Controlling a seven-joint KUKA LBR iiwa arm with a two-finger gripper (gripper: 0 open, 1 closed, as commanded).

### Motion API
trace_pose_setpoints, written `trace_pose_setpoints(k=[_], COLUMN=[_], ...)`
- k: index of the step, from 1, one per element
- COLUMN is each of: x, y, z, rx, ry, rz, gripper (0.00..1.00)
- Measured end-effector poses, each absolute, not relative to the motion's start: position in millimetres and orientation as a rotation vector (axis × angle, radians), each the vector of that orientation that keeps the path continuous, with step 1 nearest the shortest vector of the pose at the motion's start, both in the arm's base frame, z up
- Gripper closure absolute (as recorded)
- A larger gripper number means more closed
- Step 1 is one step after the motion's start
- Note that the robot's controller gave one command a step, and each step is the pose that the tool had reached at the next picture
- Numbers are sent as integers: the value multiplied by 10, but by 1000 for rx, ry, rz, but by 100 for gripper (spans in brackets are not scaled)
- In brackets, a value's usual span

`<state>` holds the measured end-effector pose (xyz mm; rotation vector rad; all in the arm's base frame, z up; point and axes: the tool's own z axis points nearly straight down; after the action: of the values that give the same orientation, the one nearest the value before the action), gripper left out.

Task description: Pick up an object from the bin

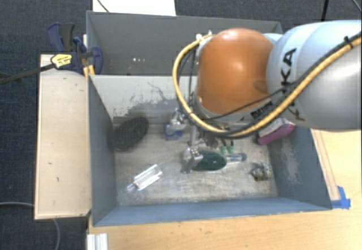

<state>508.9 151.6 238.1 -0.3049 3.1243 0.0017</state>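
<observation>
My gripper (pixel 192 159) hangs low in the middle of the bin, under the orange cover. Its metal fingertip sits at the left end of a dark green oval thing with a clear handle (pixel 212 161), which lies flat on the bin floor. A small bluish-grey thing (pixel 175 126) lies just behind the gripper. A clear plastic piece (pixel 145 177) lies to the front left.
A dark grey rough lump (pixel 129 133) lies at the left wall. A small brown-green clump (pixel 261 172) sits at the front right. A purple and white thing (pixel 276 131) leans by the right wall, partly under the arm.
</observation>
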Motion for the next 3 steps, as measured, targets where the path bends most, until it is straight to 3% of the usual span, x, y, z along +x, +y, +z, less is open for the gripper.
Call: trace_pose_setpoints(k=[1,2,3], x=[5148,5407,5357], y=[746,408,407], z=[1455,738,738], rx=[-541,-137,-705], ry=[3099,3132,3049], rz=[-3,3,-2], gripper=[0,0,0])
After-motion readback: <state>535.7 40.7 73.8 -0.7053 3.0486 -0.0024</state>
